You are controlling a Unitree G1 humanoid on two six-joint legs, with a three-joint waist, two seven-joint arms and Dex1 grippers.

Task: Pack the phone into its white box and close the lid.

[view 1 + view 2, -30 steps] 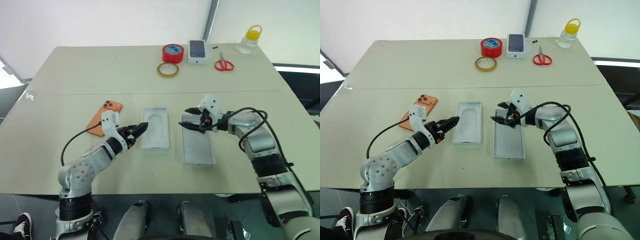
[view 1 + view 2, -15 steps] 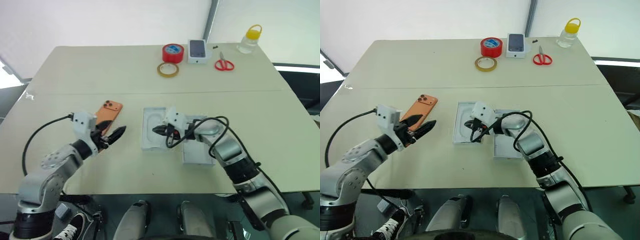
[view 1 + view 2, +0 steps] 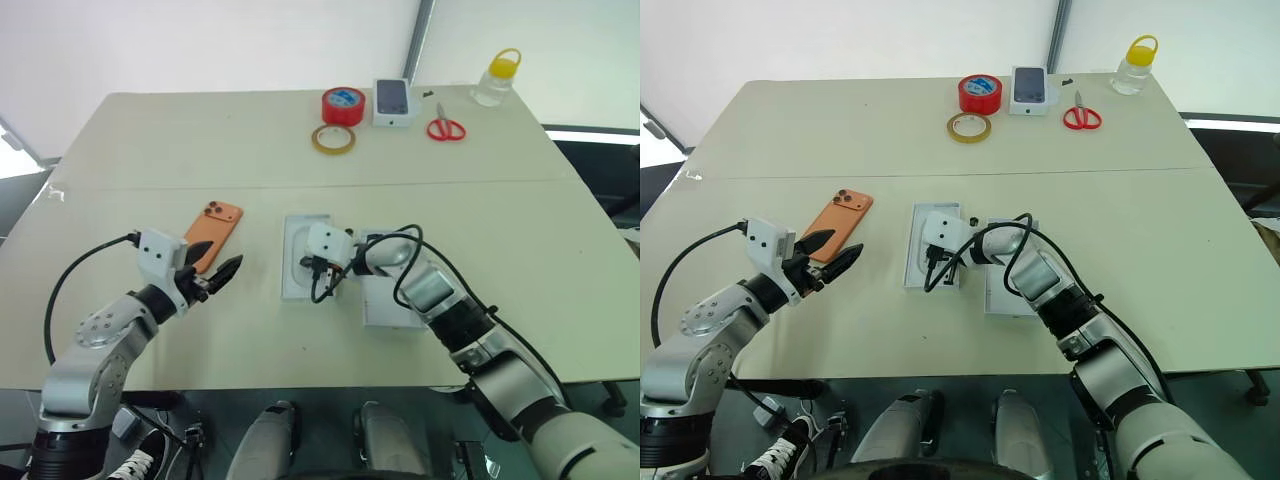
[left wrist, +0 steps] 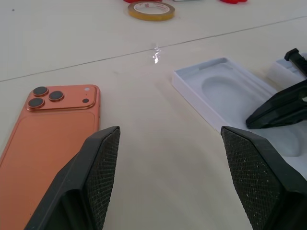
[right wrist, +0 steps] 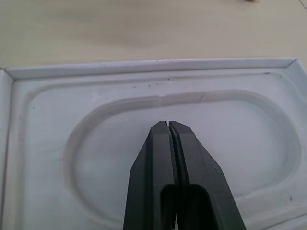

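The orange phone [image 3: 212, 232] lies camera side up on the table, left of centre. My left gripper [image 3: 225, 270] hovers open just right of its near end, holding nothing. An all-white tray [image 3: 289, 272], which looks like the box's base, holds a white card with an oval outline [image 5: 96, 158]. My right gripper [image 3: 314, 266] is shut and empty, its tips [image 5: 168, 123] just over that oval. Right of this tray sits what looks like the lid, with a greyish floor, partly covered by my right arm.
Along the far edge stand a red tape roll [image 3: 343, 104], a yellowish tape ring [image 3: 333, 140], a small white box with a phone picture [image 3: 394, 102], red scissors [image 3: 447, 129] and a yellow-capped bottle [image 3: 496, 80].
My right gripper swung left from above the grey-floored lid to the oval card's tray and shut. My left gripper drew back left from that tray to beside the phone, staying open.
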